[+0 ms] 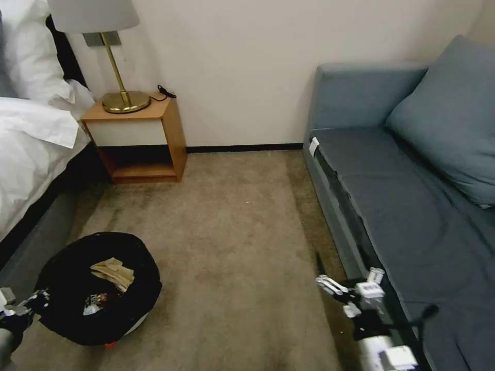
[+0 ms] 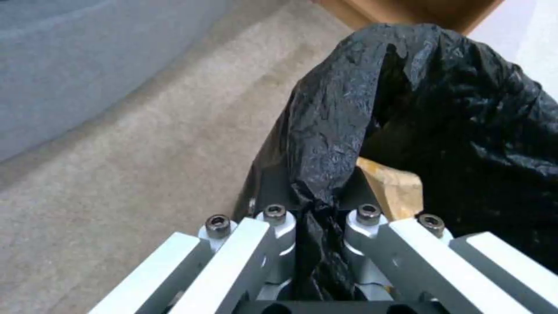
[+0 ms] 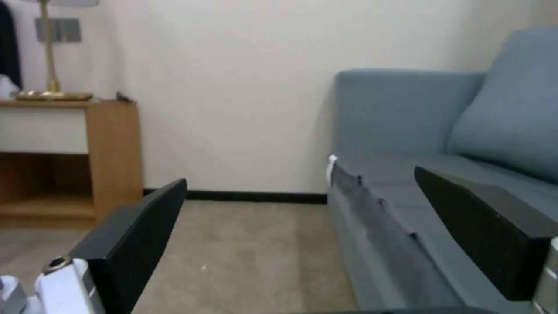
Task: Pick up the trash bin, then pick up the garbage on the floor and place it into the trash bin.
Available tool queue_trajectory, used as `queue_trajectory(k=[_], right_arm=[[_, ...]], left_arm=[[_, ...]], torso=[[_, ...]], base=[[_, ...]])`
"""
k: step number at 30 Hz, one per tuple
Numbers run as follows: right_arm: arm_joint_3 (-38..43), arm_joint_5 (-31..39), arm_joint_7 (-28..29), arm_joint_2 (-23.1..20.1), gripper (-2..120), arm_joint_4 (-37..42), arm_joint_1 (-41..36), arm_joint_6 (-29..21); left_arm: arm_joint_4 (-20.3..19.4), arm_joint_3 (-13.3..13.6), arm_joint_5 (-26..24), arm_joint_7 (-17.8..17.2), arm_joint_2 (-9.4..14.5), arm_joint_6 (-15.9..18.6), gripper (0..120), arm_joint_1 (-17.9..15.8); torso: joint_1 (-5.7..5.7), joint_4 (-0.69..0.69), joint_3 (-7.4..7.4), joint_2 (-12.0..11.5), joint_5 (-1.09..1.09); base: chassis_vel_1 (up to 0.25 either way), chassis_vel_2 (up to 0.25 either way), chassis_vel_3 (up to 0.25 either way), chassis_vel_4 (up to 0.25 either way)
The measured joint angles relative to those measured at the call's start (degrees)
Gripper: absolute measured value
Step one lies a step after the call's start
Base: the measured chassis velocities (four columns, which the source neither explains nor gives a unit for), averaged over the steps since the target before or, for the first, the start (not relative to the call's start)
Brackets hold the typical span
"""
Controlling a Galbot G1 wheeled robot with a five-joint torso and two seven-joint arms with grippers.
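Two grippers show from the head: the left gripper point(image 1: 31, 301) holds the trash bin point(image 1: 100, 286) over the carpet point(image 1: 232, 232) near the bed, garbage point(image 1: 113, 273) inside, its wrist shows jaws pinching the liner, while the right gripper point(image 3: 302, 244) gapes empty beside the sofa point(image 3: 407, 131), so collecting looks finished, needing only a check for leftovers.

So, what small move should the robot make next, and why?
Probably turn the head and base to look for more litter. The left gripper is shut on the rim of the trash bin, which already holds a crumpled tan paper bag and another packet. The right gripper is open and empty beside the sofa, and the carpet ahead shows no litter.
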Motion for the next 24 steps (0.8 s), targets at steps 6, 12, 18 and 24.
queue_trajectory(k=[6, 12, 18, 24], right_arm=[[-0.1, 0.3, 0.0, 0.1, 100, -0.2, 0.2, 0.3], [-0.4, 0.4, 0.0, 0.1, 100, -0.3, 0.4, 0.2], [-0.5, 0.4, 0.0, 0.0, 100, -0.4, 0.5, 0.1], [-0.6, 0.4, 0.0, 0.0, 100, -0.4, 0.6, 0.0]], left_arm=[[0.5, -0.9, -0.3, 0.0, -1.0, -0.1, 6, 0.4], [2.9, -1.6, -0.4, 0.0, -0.8, -0.8, 6, -0.3], [4.9, -1.3, -0.4, 0.2, -0.6, -1.1, 6, -1.0], [7.5, 0.3, 0.7, 0.5, -0.9, -1.6, 28, -1.8]], torso=[[0.0, 0.01, 0.0, 0.0, 0.0], [0.0, 0.01, 0.01, 0.0, -0.01], [0.0, 0.0, 0.01, 0.0, -0.01], [0.0, 0.0, 0.0, 0.0, -0.01]], base=[[0.0, 0.0, 0.0, 0.0], [0.0, 0.0, 0.0, 0.0], [0.0, 0.0, 0.0, 0.0], [0.0, 0.0, 0.0, 0.0]])
